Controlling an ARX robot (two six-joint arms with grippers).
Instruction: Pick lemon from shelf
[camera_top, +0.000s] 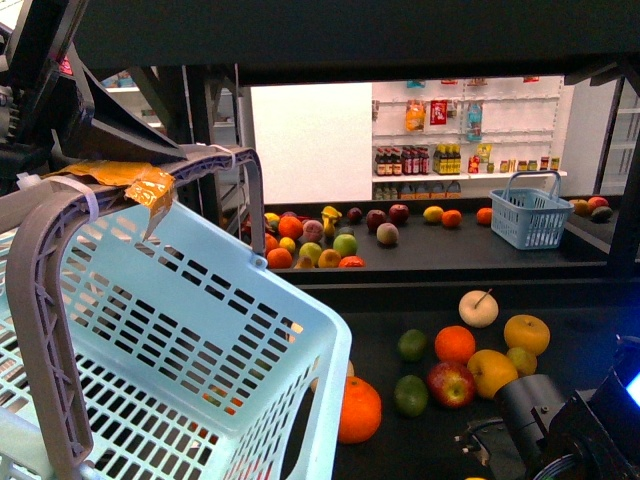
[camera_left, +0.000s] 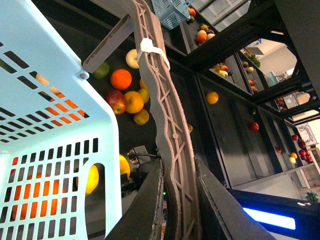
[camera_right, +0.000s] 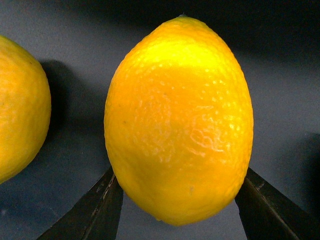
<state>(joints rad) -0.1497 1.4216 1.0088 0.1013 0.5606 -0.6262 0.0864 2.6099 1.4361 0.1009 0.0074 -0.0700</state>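
Flanking the lemon (camera_right: 178, 120) on the shelf (camera_top: 590, 310) for a sideways pinch, my right gripper (camera_right: 180, 172) may be clenched, I cannot tell, while my left gripper (camera_left: 178, 165) clasps the basket handle (camera_left: 160, 90)

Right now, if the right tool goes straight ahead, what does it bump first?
The bright yellow oval lemon: it sits right between the right tool's black fingers, filling the view. Whether they already touch it, I cannot tell.
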